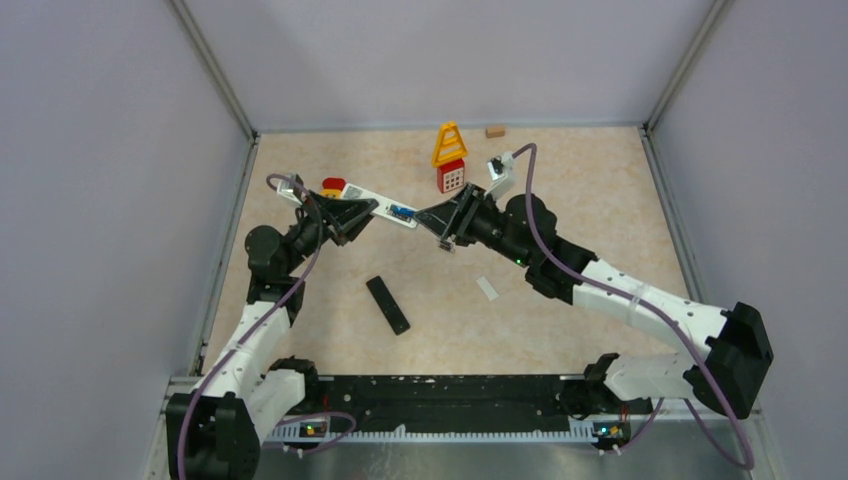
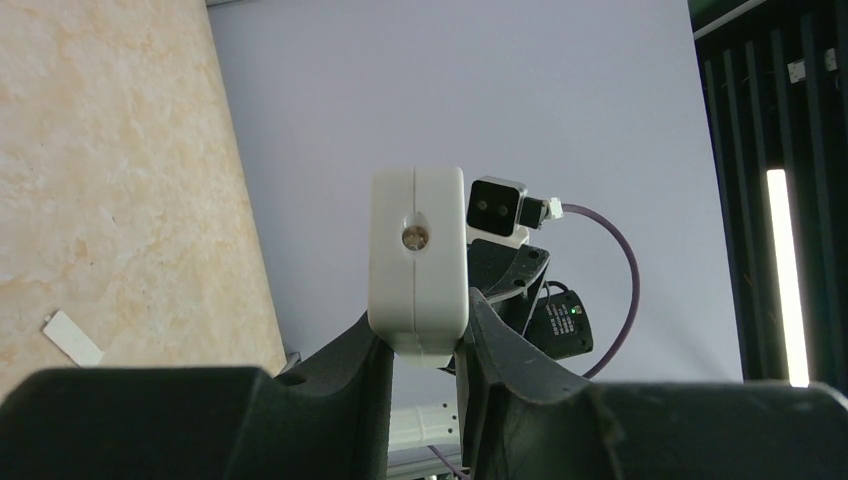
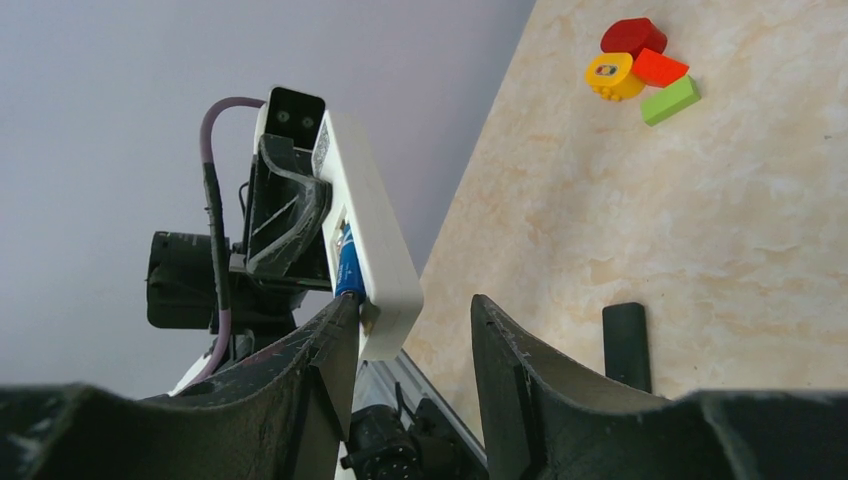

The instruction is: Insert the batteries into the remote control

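Toy blocks [image 1: 449,160] beyond the held remote [image 1: 385,207].

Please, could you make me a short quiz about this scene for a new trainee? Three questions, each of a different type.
1. True or false: the left claw grips the white remote clear of the table.
2. What colour is the wrap of the battery that shows in the white remote's compartment? A) red B) blue C) green
3. Fill in: the right claw stands ___ around the white remote's end.
Key: 1 true; 2 B; 3 open.
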Available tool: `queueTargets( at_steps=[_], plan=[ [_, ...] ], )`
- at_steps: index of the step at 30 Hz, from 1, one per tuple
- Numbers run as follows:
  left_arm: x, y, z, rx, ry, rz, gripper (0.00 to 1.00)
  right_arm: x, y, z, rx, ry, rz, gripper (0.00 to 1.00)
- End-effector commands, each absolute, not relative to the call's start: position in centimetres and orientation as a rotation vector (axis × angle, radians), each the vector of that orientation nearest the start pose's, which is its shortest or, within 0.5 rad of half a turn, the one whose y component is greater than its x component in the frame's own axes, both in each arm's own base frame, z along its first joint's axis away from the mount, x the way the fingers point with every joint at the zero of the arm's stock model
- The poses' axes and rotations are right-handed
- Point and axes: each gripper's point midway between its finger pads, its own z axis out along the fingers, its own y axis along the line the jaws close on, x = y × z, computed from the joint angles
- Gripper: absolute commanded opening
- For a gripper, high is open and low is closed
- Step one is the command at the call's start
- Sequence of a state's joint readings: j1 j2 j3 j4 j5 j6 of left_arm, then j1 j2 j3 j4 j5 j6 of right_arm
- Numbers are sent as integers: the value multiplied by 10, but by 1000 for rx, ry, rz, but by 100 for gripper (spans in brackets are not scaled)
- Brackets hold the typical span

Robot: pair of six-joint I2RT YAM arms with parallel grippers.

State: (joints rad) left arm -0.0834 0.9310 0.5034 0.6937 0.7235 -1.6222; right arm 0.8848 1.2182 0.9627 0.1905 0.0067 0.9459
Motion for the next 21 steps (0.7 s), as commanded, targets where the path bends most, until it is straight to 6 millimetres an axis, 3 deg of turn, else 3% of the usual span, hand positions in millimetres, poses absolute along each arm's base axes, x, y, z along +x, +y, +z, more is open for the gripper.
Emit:
queueTargets(
  at_steps=[1, 10, 15, 18, 21],
  plan=[
    [256, -171, 362, -361, 1495, -1841, 0, 250, 350, 337, 58, 1781, 1367, 46],
    [262, -170, 360, -385, 1495, -1822, 0, 240, 333, 345, 15, 1686, 1369, 50],
    [262, -170, 358, -388, 1498, -1821, 0, 236, 334, 354, -7, 1651, 1411, 50],
    [261, -170, 357, -390, 1499, -1819, 0, 237, 338, 359, -9, 1639, 1434, 61],
    [261, -170, 357, -389, 1501, -1821, 0, 240, 342, 360, -1, 1643, 1446, 64]
  ],
)
